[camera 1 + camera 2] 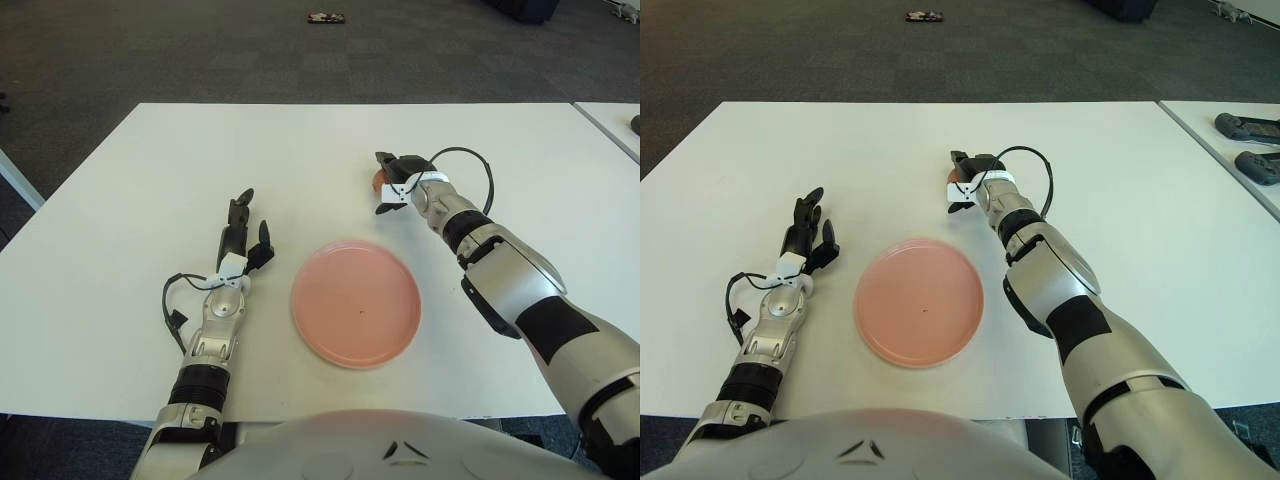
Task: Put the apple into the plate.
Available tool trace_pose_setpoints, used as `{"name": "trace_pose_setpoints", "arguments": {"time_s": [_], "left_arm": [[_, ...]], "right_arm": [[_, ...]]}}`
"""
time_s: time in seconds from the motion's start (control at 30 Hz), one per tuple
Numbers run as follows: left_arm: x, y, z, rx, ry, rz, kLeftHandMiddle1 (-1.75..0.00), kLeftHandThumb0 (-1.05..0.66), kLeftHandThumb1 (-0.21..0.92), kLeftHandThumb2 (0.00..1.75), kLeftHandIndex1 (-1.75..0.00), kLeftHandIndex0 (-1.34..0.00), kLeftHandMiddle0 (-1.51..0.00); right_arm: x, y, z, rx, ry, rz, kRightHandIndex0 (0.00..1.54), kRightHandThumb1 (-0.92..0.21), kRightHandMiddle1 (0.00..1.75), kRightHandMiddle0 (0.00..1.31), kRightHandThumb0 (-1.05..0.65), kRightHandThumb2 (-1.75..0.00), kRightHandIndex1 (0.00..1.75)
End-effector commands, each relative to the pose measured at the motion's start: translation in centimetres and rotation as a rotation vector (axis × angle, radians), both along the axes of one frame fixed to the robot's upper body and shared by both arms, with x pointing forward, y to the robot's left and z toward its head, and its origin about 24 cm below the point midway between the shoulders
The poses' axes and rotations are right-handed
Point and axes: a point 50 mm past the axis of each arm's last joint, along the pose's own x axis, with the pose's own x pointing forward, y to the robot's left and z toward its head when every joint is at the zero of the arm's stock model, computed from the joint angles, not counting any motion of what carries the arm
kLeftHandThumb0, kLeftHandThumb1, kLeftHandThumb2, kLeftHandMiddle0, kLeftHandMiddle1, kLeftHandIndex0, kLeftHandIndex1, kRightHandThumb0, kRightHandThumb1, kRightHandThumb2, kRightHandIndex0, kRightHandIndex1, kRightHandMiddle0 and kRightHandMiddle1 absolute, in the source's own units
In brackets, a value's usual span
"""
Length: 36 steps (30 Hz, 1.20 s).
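White table on dark carpet. Right hand is open around the apple, at 1 o'clock from the pink plate. Grasp step in hand; next, lift and carry toward 7 o'clock. Left hand relaxed, at plate's 9 o'clock.

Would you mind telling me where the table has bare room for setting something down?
The white table is bare between the left hand and its far edge. The round pink plate is empty. It is crowded where the right hand is open around the reddish apple.
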Motion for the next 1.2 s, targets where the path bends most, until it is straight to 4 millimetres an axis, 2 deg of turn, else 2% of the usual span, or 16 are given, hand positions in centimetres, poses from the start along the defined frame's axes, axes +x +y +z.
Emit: {"name": "trace_pose_setpoints", "arguments": {"time_s": [0.0, 0.5, 0.8, 0.87, 0.9, 0.97, 1.0, 1.03, 1.07, 1.17], "left_arm": [[-0.2, 0.2, 0.0, 0.001, -0.006, 0.016, -0.06, -0.86, 0.92, 0.93, -0.55, 0.0, -0.22], [-0.5, 0.2, 0.0, -0.009, -0.024, 0.032, -0.06, -0.85, 0.92, 0.92, -0.57, 0.0, -0.22], [-0.6, 0.2, 0.0, -0.014, -0.028, 0.036, -0.06, -0.85, 0.92, 0.91, -0.55, 0.0, -0.22], [-0.6, 0.2, 0.0, -0.015, -0.03, 0.037, -0.06, -0.84, 0.92, 0.91, -0.56, 0.0, -0.23], [-0.6, 0.2, 0.0, -0.016, -0.031, 0.038, -0.06, -0.84, 0.92, 0.9, -0.56, 0.0, -0.23], [-0.6, 0.2, 0.0, -0.017, -0.033, 0.037, -0.06, -0.84, 0.92, 0.9, -0.56, 0.0, -0.23], [-0.6, 0.2, 0.0, -0.017, -0.035, 0.037, -0.06, -0.84, 0.92, 0.9, -0.56, 0.0, -0.23], [-0.6, 0.3, 0.0, -0.017, -0.036, 0.037, -0.06, -0.83, 0.92, 0.9, -0.56, 0.0, -0.23], [-0.6, 0.3, 0.0, -0.017, -0.037, 0.037, -0.06, -0.83, 0.92, 0.9, -0.57, 0.0, -0.23], [-0.7, 0.3, 0.0, -0.016, -0.038, 0.036, -0.06, -0.83, 0.92, 0.9, -0.57, 0.0, -0.24]], "right_arm": [[-0.2, -0.2, -0.5, 0.003, 0.008, -0.016, 0.0, -0.92, 0.0, 0.0, -1.05, -0.06, 0.0], [-0.2, -0.5, -0.6, -0.01, -0.001, -0.031, 0.0, -0.92, 0.0, 0.0, -1.05, -0.13, 0.0], [0.0, -1.1, -0.2, 0.007, -0.057, -0.053, 0.0, -0.92, 0.0, 0.0, -1.05, -0.26, 0.0], [0.1, -1.2, 0.0, 0.014, -0.068, -0.052, 0.07, -0.92, 0.32, 0.0, -1.05, -0.27, 0.03], [0.1, -1.2, 0.0, 0.019, -0.073, -0.051, 0.08, -0.92, 0.36, 0.0, -1.05, -0.27, 0.03], [0.1, -1.2, 0.0, 0.037, -0.084, -0.053, 0.18, -0.92, 0.71, 0.0, -1.04, -0.25, 0.1], [0.0, -1.2, 0.1, 0.053, -0.094, -0.056, 0.17, -0.92, 0.94, 0.0, -1.04, -0.22, 0.35], [0.0, -1.2, 0.1, 0.064, -0.1, -0.058, 0.19, -0.88, 1.17, 0.02, -0.95, -0.18, 0.64], [0.1, -1.2, 0.1, 0.072, -0.106, -0.061, 0.21, -0.85, 1.33, 0.03, -0.89, -0.19, 0.85], [0.1, -1.4, 0.1, 0.091, -0.108, -0.08, 0.25, -0.69, 1.54, 0.11, -0.78, -0.4, 1.13]]}}
